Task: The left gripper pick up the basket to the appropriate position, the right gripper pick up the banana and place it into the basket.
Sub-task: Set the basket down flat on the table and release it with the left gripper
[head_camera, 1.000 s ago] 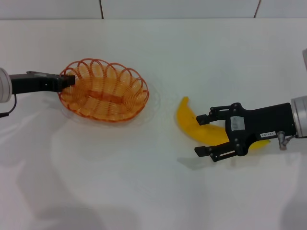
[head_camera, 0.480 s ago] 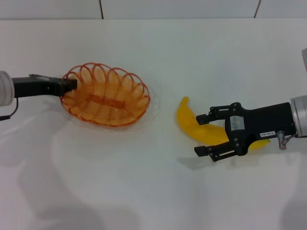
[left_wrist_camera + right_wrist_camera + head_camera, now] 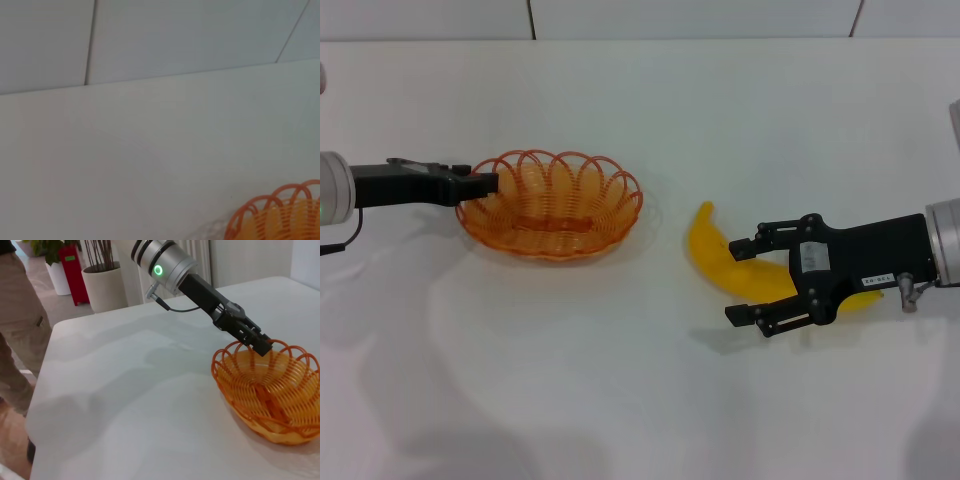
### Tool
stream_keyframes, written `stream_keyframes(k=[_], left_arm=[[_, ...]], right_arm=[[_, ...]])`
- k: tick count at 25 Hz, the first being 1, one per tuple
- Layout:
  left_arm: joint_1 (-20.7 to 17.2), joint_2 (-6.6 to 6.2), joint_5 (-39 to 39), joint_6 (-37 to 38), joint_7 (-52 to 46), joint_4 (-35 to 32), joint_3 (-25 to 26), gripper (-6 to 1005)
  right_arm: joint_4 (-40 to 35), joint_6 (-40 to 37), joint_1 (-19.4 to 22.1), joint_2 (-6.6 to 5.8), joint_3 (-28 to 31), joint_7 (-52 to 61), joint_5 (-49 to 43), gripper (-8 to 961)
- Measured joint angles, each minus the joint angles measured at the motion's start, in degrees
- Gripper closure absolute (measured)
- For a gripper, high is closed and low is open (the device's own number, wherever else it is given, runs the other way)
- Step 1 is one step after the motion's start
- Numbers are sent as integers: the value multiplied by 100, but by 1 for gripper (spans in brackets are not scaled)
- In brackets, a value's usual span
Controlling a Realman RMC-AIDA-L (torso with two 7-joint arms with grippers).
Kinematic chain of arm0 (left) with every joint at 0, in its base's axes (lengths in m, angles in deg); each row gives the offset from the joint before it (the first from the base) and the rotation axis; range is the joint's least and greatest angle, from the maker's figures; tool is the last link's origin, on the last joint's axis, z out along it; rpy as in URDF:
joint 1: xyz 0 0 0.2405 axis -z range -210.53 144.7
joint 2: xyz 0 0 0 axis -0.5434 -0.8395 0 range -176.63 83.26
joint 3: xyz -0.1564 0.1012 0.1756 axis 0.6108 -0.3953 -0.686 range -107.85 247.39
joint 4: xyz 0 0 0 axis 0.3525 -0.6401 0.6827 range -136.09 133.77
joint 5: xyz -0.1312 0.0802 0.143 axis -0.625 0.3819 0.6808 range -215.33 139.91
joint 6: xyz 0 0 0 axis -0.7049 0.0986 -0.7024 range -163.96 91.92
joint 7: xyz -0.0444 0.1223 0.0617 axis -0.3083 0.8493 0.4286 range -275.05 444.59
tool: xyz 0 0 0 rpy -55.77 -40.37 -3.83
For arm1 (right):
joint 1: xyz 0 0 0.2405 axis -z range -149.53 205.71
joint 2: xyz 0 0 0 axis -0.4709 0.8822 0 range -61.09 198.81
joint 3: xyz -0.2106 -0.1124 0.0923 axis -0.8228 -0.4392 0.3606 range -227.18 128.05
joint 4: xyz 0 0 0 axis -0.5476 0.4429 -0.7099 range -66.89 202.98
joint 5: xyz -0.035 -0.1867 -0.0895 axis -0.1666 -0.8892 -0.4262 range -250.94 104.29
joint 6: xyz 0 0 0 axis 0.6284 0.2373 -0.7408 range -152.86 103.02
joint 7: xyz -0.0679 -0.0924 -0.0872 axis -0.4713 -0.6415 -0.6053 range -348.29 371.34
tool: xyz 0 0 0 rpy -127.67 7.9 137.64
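Nearest the robot, the right tool (image 3: 748, 279) sits low over the white counter (image 3: 620, 400), its two fingers spread wide on either side of the banana (image 3: 725, 262) without closing on it; the banana lies flat on the counter, its pointed tip toward the basket. Farther back and to the left, the basket (image 3: 552, 203) is being released at its left rim by the opening left tool (image 3: 480, 184), well apart from the banana.

banana (image 3: 720, 262) middle hidden under right hand (image 3: 748, 280)
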Motion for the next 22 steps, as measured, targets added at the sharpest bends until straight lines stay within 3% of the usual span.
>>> stream_keyframes(k=[10, 19, 22], left_arm=[[-35, 9, -118, 20, 272, -128, -2, 250], [-205, 40, -528, 68, 1051, -374, -2, 112], [-480, 68, -1250, 75, 2013, -368, -150, 81]], right_arm=[[0, -9, 13, 0, 0, 13, -6, 102], [0, -8, 16, 0, 0, 16, -9, 102], [0, -5, 26, 0, 1, 16, -9, 102]])
